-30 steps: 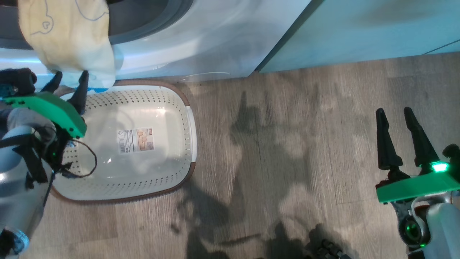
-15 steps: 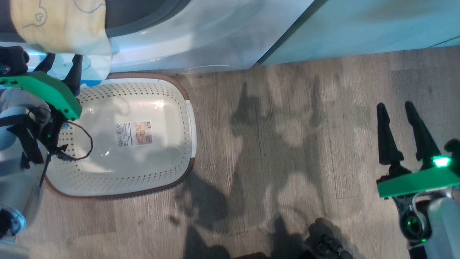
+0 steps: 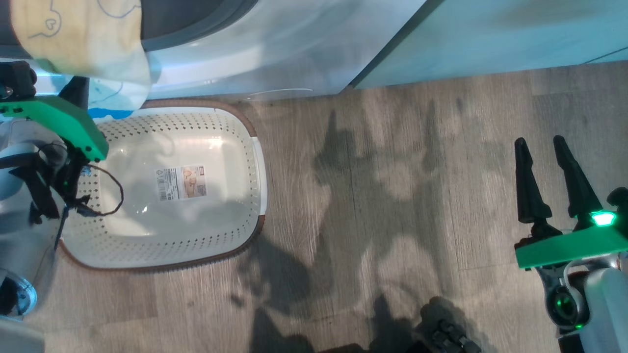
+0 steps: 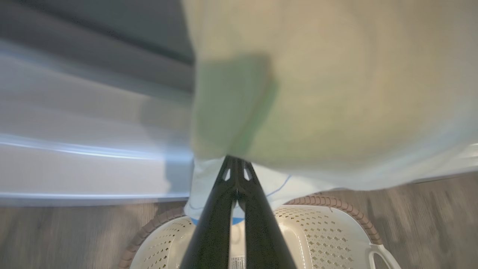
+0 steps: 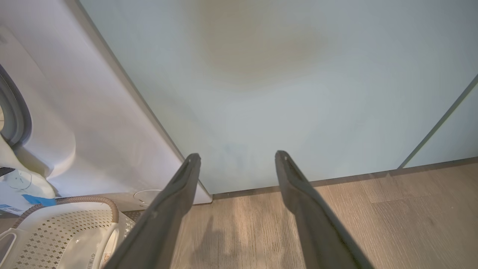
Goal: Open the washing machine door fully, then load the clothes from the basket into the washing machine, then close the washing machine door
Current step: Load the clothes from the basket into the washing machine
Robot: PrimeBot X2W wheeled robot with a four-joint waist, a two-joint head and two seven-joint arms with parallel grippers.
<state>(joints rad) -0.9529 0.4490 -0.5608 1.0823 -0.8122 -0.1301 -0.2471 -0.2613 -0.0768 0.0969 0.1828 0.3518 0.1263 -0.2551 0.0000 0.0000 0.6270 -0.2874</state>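
Draping clothes (image 3: 78, 44) from washing machine (image 3: 274, 44) opening above basket (image 3: 260, 166); base label (image 3: 180, 182) showing.

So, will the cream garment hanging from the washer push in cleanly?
Probably floppy: the garment drapes limp over the washer rim. Looks thin, likely light. A push may just bunch it; the hem could slip toward the basket.

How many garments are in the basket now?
0. The basket holds only its label; the cream garment hangs from the washing machine, lower end at the basket's rim.
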